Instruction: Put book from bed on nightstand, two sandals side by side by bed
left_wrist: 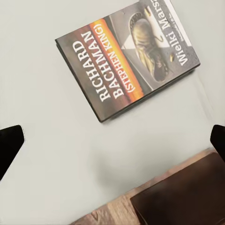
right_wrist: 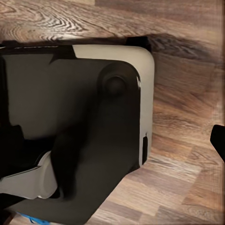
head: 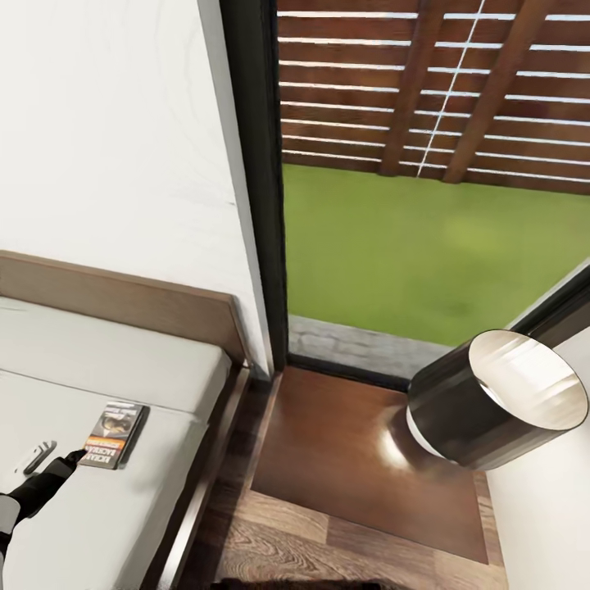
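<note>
Reaching over the bed (head: 98, 360), the left gripper (head: 51, 459) hangs just short of the book (head: 115, 434), which lies flat on the pale grey mattress near the edge that faces the nightstand (head: 344, 442). In the left wrist view the paperback (left_wrist: 126, 58) sits ahead of the fingers, cover up, with the "RICHARD BACHMAN" lettering and the orange strip readable; the two dark fingertips (left_wrist: 9, 145) show at opposite edges of that picture with bare mattress between them, so the jaws stand spread wide and hold nothing. That spread suits a thin flat book: the fingers probably need to straddle its width or slide to an edge before closing.

The nightstand stands just beside the bed frame, below the tall dark-framed window (head: 262, 180), its glossy reddish-brown top partly taken by a lamp whose dark cylindrical shade (head: 492, 401) leans toward the camera. The part of the top nearest the bed is bare, which looks like the natural landing spot.

The right wrist view looks down on the robot's own grey and black base (right_wrist: 79, 117) over the wood-plank floor (right_wrist: 187, 154). One dark fingertip (right_wrist: 219, 140) shows at the picture's edge; I cannot tell how the right jaws stand. A sliver of bright blue (right_wrist: 33, 219) peeks from under the base, too small to name.
</note>
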Controlling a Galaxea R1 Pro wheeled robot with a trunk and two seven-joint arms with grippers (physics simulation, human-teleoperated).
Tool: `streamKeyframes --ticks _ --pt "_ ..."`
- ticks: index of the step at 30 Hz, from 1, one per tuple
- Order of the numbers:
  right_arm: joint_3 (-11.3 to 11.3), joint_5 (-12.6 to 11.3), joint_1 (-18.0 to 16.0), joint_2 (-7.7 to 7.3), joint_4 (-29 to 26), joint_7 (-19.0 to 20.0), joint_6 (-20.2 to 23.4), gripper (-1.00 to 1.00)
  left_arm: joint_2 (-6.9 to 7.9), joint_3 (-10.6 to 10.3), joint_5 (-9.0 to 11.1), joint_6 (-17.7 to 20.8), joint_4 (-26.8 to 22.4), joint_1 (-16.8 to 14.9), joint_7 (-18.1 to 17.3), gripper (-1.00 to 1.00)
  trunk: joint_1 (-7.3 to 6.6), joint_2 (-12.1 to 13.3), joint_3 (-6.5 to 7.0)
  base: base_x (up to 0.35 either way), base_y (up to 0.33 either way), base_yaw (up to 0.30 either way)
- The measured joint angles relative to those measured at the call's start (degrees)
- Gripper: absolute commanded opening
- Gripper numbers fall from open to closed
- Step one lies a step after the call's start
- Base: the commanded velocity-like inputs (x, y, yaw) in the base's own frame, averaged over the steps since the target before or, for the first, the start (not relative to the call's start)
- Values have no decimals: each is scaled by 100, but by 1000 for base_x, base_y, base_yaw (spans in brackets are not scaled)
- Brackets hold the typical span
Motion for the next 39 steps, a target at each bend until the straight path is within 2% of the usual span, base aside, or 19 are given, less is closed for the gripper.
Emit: streamKeyframes --ticks 3,5,9,12,16,20,39 --pt "-4 -1 0 -40 -56 -2 -3 100 -1 -5 0 0 -2 2 0 100 0 0 -27 0 0 69" --pt "-8 -9 1 -132 -242 -4 -3 100 -2 -4 0 0 0 3 0 100 0 0 -45 0 0 69" --pt "-35 -95 2 -170 -306 -6 -4 100 -3 -6 0 0 3 3 0 100 0 0 -81 0 0 69" --pt "-79 -332 2 -201 -329 -8 -12 100 -14 -7 -2 0 4 3 0 100 0 0 -108 0 0 69" --pt "-116 -778 3 -214 -330 -11 -23 100 -55 -8 -4 0 5 1 0 100 0 0 -144 0 0 51" --pt "-106 -963 2 -215 -330 -11 -24 100 -84 -8 -8 -6 5 -1 0 100 0 0 -179 0 0 10" --pt "-95 -999 3 -216 -330 1 -24 100 -126 -9 -8 -9 5 -2 0 100 0 -1 -290 0 0 0"
